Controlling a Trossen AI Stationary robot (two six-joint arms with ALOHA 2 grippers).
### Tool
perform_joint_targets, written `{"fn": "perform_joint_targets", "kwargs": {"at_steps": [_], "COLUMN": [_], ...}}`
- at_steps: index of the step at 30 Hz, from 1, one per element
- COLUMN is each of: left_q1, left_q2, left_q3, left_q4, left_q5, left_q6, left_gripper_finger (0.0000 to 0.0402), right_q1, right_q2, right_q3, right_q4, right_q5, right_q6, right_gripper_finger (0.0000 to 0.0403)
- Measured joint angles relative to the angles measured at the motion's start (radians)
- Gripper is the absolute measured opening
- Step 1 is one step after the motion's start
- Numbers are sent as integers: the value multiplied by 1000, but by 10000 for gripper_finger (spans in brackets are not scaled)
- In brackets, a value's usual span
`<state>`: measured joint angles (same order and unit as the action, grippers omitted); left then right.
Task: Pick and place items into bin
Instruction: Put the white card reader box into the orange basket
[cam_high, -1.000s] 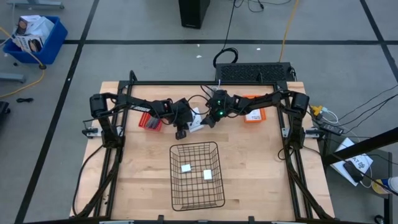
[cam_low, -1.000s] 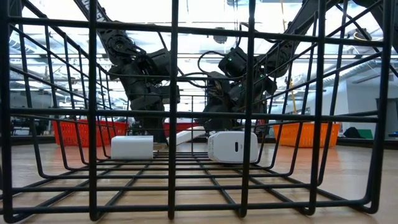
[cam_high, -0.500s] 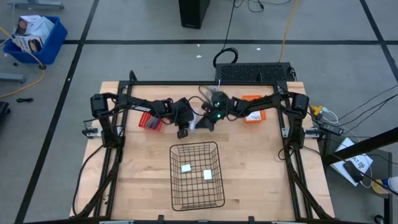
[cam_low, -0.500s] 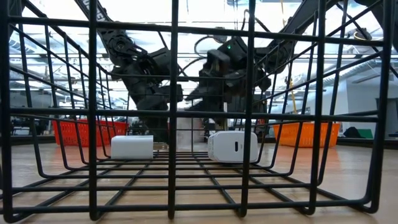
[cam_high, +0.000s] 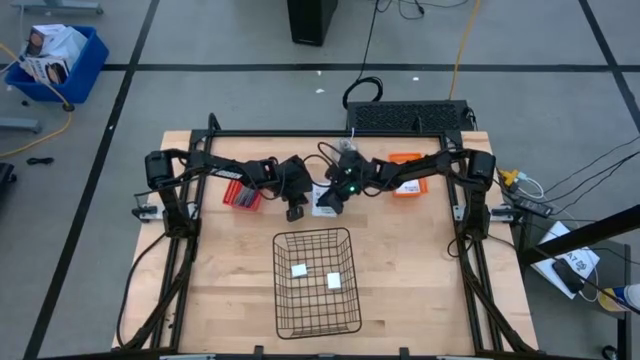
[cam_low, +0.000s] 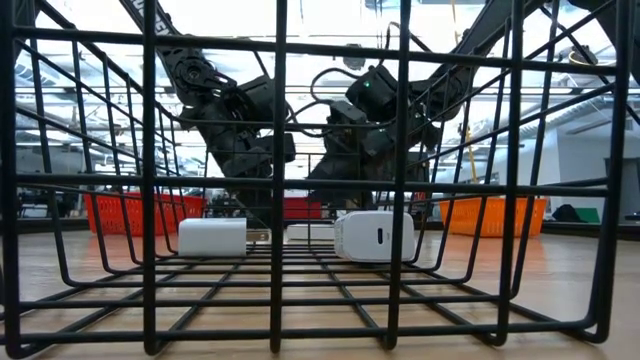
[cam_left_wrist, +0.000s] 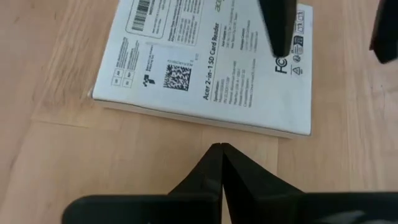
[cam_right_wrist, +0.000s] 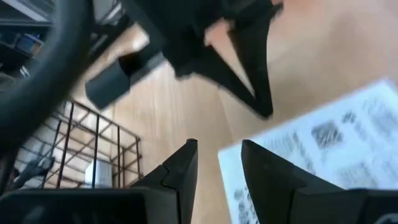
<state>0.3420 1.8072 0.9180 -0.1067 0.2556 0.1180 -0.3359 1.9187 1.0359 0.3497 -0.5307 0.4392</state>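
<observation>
A flat white card packet (cam_left_wrist: 205, 65) with black print lies on the table just beyond the wire basket (cam_high: 315, 282). My left gripper (cam_left_wrist: 219, 148) is shut, its tips a short way off the packet's long edge. My right gripper (cam_right_wrist: 217, 163) is open over the packet (cam_right_wrist: 323, 140). One finger (cam_left_wrist: 277, 28) stands above the printed face and the other (cam_left_wrist: 385, 31) beyond the packet's end. Two white blocks (cam_high: 299, 269) (cam_high: 335, 281) lie on the basket floor. The grey-blue hand tool is out of view. My right gripper comes at the packet's end (cam_left_wrist: 292, 68) slanting down from the table's right. One finger is over the printed face and one past the edge. I cannot tell whether either finger touches it. The packet lies flat on the table.
A red bin (cam_high: 240, 193) stands behind the left gripper and an orange bin (cam_high: 408, 185) behind the right arm, both near the far edge. The two grippers are close together (cam_high: 294, 210) (cam_high: 333, 202). Bare wood lies on both sides of the basket.
My right gripper is close to where it was, over the packet. The packet, tilted with one end raised a second ago, now lies flat. My left gripper has kept still.
</observation>
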Motion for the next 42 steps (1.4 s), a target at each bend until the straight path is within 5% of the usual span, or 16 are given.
{"fn": "perform_joint_targets", "kwargs": {"at_steps": [3,9,18,23,42], "left_q1": [-2,-18,-31,-31,-57], "left_q2": [0,0,0,0,30], "left_q3": [0,-1,-2,-2,17], "left_q4": [-8,13,17,32,136], "left_q5": [1,-19,-22,-46,-27], "left_q6": [-5,-4,-5,-8,24], "left_gripper_finger": [18,5,19,4,8], "right_q1": [-3,-10,10,18,11], "right_q2": [-17,-69,-160,-209,-93], "right_q3": [0,0,-1,-17,-83], "right_q4": [-92,-339,-418,-532,-392], "right_q5": [-6,198,229,425,324], "right_q6": [0,-66,-64,-72,38], "right_gripper_finger": [120,103,97,97,98]}}
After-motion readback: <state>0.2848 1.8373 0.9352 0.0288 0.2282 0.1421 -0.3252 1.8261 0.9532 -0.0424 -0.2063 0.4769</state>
